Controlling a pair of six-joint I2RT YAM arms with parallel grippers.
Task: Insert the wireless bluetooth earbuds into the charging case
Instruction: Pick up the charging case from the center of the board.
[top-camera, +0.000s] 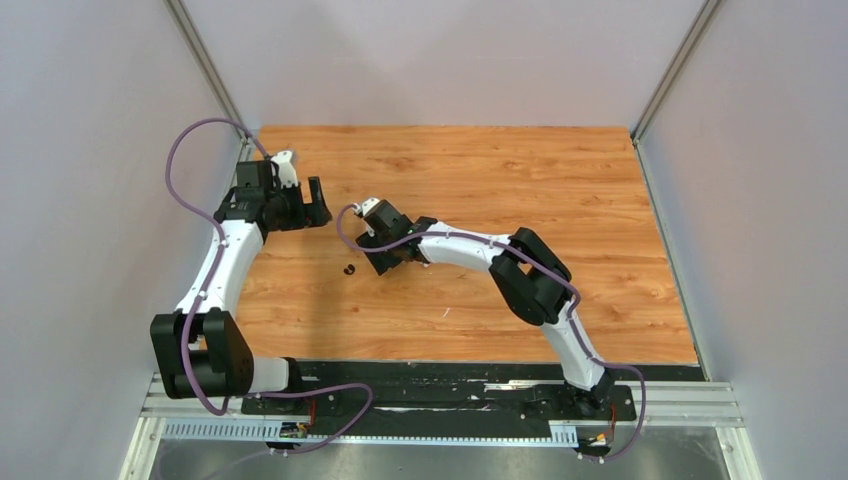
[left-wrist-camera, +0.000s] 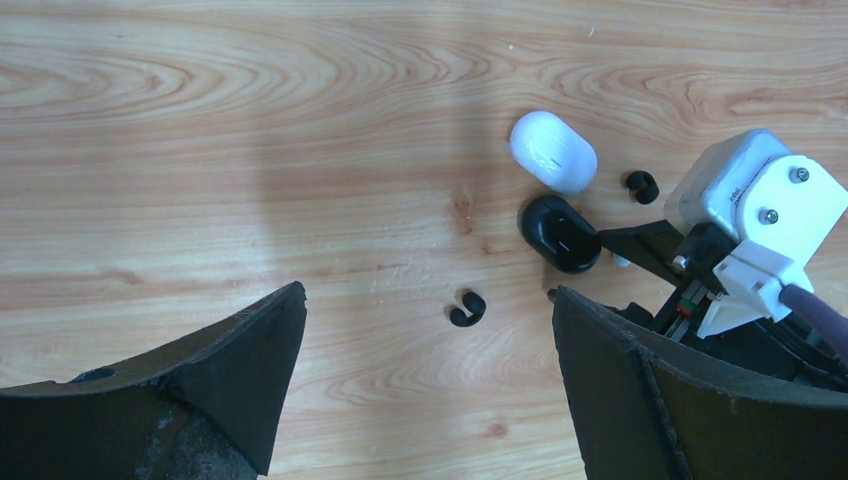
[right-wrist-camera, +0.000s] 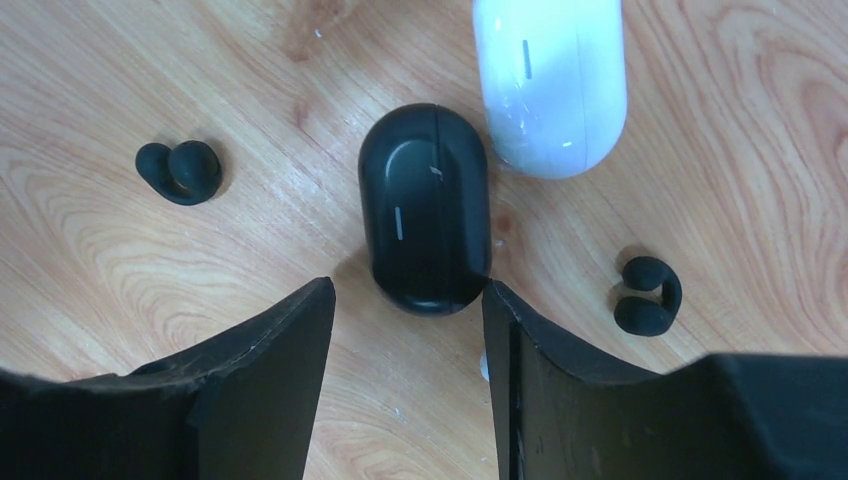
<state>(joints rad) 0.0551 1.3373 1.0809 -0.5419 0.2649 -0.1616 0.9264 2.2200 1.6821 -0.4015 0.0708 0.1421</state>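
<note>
Left fingers (left-wrist-camera: 200, 390) hang spread wide and empty over the table (left-wrist-camera: 200, 150). Right fingers (right-wrist-camera: 250, 390) are parted too, gripping nothing, with the near end of the closed black case (right-wrist-camera: 425, 210) between their tips. One black earbud (right-wrist-camera: 180, 172) lies left of that case. The white case (right-wrist-camera: 550, 80) sits just beside it on the right, and a second black earbud (right-wrist-camera: 648, 296) lies farther right. Buds look light, hard and slick, apt to skid: pinch across the thick lobe.

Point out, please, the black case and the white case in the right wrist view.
black case (right-wrist-camera: 425, 210): right wrist view, middle of its top.
white case (right-wrist-camera: 550, 85): right wrist view, middle of its top.
</note>
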